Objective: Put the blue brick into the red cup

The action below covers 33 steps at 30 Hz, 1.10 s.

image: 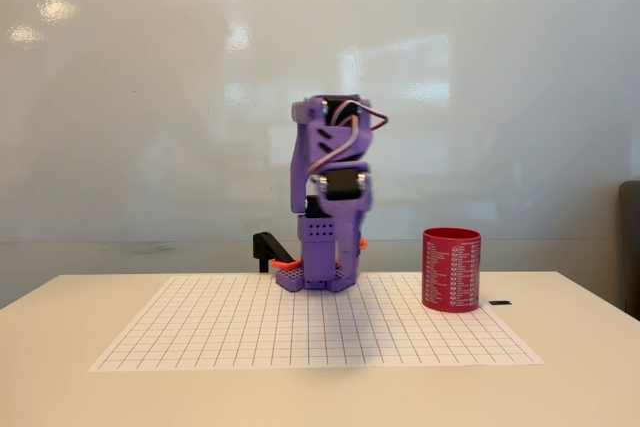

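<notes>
I see the purple arm (pixel 328 202) folded at the table's (pixel 580 387) back edge, red cup (pixel 451 269) upright on the right of the view on the grid sheet (pixel 300 332). Can't tell the tool's opening.

Matt purple plastic arm (pixel 325 197), matt red cup (pixel 451 269), gridded paper sheet (pixel 300 332), glossy whiteboard wall (pixel 150 97).

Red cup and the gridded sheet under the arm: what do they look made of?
Red cup: looks like matte plastic or coated metal, dark red with rows of white print and no strong glare; the fixed view can't settle which. Gridded sheet: likely paper, thin, flat, white with printed black lines, lying on the glossier table.
</notes>
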### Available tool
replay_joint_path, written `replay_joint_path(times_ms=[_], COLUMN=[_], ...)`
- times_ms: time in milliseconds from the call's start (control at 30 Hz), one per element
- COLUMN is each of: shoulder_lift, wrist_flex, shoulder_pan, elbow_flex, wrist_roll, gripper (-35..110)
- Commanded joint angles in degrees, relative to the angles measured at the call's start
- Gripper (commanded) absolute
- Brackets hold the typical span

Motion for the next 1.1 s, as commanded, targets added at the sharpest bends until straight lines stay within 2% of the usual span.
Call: replay_joint_path(times_ms=[0, 167, 467, 800, 1067], shoulder_lift=[10.99, 23.64, 49.48, 84.11, 84.11], wrist_flex=[0.26, 3.78, 6.06, 4.22, -3.78], shoulder_pan=[7.38, 13.27, 14.06, -1.23, -3.69], elbow_flex=[-1.67, 1.49, 18.72, 42.01, 55.55], wrist_roll=[0.7, -1.76, -2.11, 1.32, 0.97], gripper=[-1, -1, -1, -1, -1])
